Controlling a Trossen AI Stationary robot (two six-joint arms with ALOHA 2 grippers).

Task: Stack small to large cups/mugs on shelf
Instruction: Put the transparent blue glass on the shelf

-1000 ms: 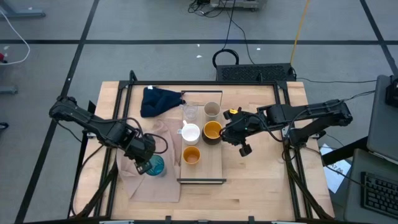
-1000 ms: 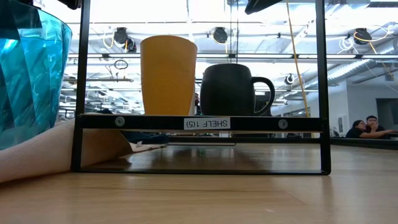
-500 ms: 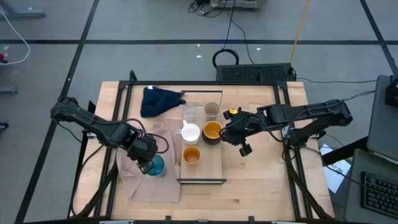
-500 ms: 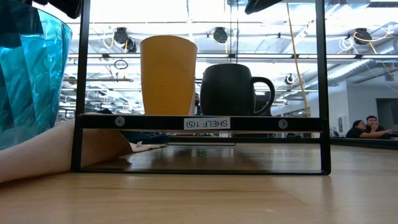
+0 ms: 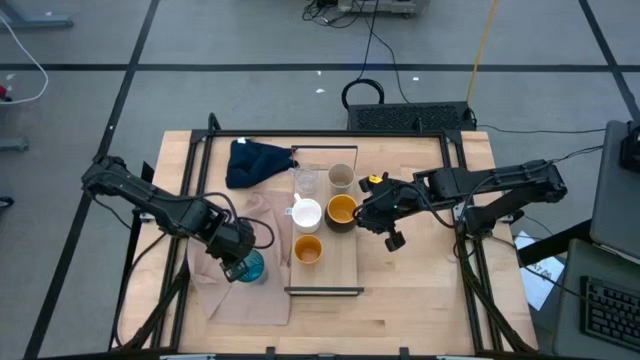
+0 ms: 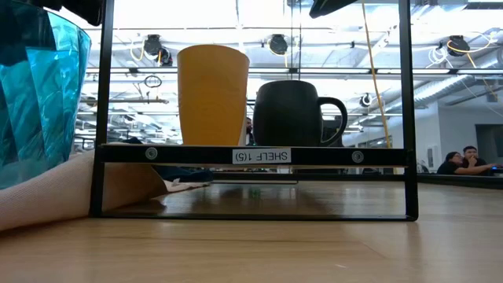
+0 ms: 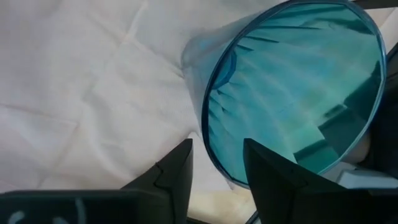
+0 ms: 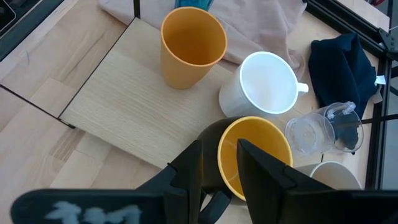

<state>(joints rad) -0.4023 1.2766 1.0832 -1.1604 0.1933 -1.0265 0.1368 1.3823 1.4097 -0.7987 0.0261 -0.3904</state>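
The teal ribbed tumbler [image 5: 252, 266] [image 7: 292, 93] stands upright on the beige cloth [image 5: 245, 295], left of the shelf [image 5: 340, 268]. My left gripper [image 5: 238, 264] [image 7: 217, 169] is open and points down over it. One finger is inside its rim and one outside, with a gap on both sides. On the shelf stand the small orange cup [image 8: 193, 46], white mug [image 8: 267, 81], dark-handled orange mug [image 8: 255, 146], clear glass [image 8: 317, 130] and beige-grey cup [image 8: 333, 174]. My right gripper [image 5: 362, 216] [image 8: 221, 165] hovers open above the dark mug and holds nothing.
A dark blue cloth [image 5: 255, 162] lies at the far left of the shelf. The shelf's black end frame [image 6: 251, 155] stands at its near end. Bare plank [image 8: 118, 106] lies beside the orange cup. People [image 6: 460, 161] sit far off in the room.
My left gripper has sunk a little over the teal tumbler, and its inner finger reaches deeper into the tumbler than before. The tumbler has stayed where it was.
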